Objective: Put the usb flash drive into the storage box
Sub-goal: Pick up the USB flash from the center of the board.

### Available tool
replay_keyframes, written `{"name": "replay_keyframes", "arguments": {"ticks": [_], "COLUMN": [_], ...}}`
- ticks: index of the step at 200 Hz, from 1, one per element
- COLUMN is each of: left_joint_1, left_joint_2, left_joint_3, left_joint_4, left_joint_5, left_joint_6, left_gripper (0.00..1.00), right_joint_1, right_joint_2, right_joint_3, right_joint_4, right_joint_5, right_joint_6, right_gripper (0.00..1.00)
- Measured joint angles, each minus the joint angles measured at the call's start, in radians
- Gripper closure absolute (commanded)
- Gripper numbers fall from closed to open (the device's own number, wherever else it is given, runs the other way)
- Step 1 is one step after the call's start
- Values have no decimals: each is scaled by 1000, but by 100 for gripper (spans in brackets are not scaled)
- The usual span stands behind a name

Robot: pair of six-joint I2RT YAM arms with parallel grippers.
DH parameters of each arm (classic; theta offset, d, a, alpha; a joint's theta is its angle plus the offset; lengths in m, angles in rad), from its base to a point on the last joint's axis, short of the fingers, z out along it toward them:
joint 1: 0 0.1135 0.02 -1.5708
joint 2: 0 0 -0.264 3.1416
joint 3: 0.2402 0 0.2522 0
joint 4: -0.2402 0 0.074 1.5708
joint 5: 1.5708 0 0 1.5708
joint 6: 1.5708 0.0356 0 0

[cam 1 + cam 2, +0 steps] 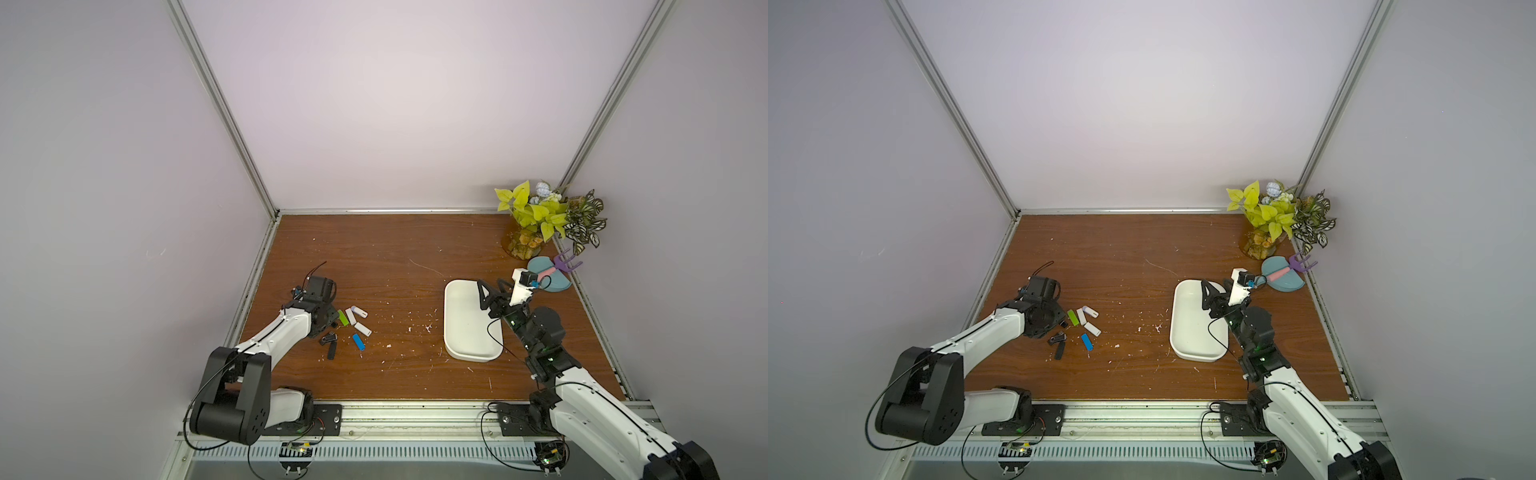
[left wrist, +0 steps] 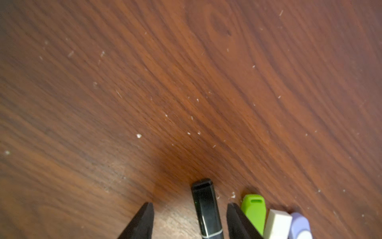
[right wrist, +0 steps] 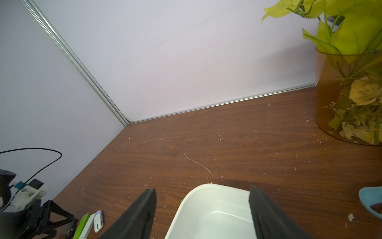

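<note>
Several usb flash drives lie in a loose cluster on the wooden table at the left: green (image 1: 343,318), white (image 1: 362,329), blue (image 1: 358,341) and black (image 1: 331,351). My left gripper (image 2: 190,205) is down among them. Its open jaws straddle a glossy black usb flash drive (image 2: 204,207), with a gap on each side. A green drive (image 2: 254,211) lies just outside one finger. The white storage box (image 1: 461,332) sits at the right with nothing in it. My right gripper (image 1: 492,291) hovers open over the box's far end (image 3: 217,217), holding nothing.
A potted plant in an amber vase (image 1: 523,241) stands in the far right corner. Beside it lies a teal dustpan (image 1: 548,276) with a purple and pink tool. White specks dot the table between the drives and the box. Walls close the left, back and right sides.
</note>
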Motion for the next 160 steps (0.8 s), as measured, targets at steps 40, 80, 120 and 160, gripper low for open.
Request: {"name": "replay_keyframes", "arguments": {"ticks": [40,80,120,160], "left_joint_1": [-54,-58,-58,-64], "left_joint_2": [68,87,100,131], "left_joint_3": [38,50,53,69], "left_joint_4": [0,1,1,8], "left_joint_5": [-6,-12,-26,-53], "left_joint_6": [-13,-14,-9,17], "left_gripper": [51,54,59,69], "right_joint_1": [0,0,0,0], "right_joint_2": [2,-10,-16,-16], "right_joint_3": [0,-1,-1,-3], "right_joint_4": [5,6,6,10], "right_joint_5": [0,0,1,0], "right_joint_6": [1,1,1,1], "right_gripper": [22,22,22,22]}}
